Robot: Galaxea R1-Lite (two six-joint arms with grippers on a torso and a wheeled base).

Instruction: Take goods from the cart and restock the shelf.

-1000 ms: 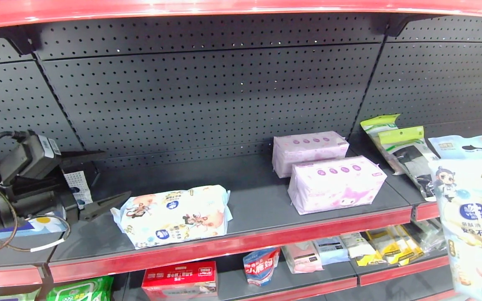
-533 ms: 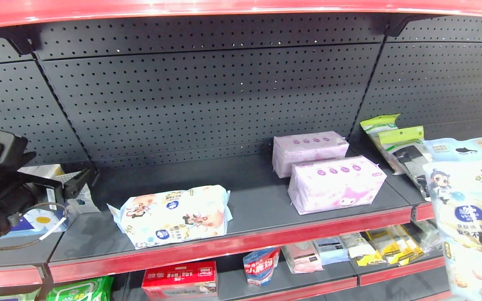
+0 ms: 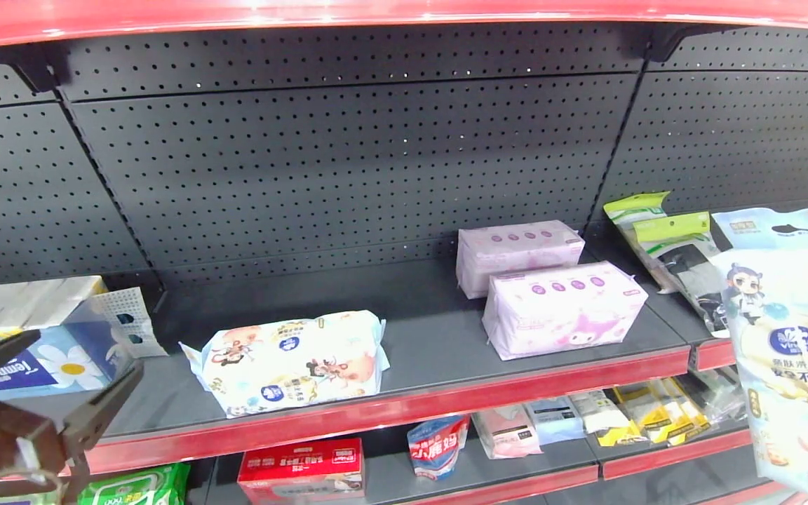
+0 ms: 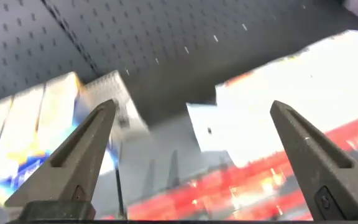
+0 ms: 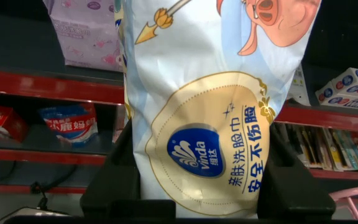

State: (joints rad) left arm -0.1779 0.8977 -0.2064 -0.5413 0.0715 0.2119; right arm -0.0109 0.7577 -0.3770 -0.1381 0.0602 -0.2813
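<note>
Tissue pack [image 3: 790, 365], clenched in the right pincer [image 5: 201, 168], hangs right of the pink packs [image 3: 564, 308] — soft and tall, it may flop, snag the shelf lip [image 3: 446, 400] and slip — left pincer [image 4: 191, 155] gapes empty.

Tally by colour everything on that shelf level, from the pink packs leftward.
Pink packs: 2
White cartoon-print pack: 1
White dotted packet: 1
Blue daisy tissue bundle: 1
Total: 5

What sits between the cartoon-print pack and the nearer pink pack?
Nothing: in the head view, bare dark shelf separates the cartoon-print pack from the nearer pink pack.
</note>
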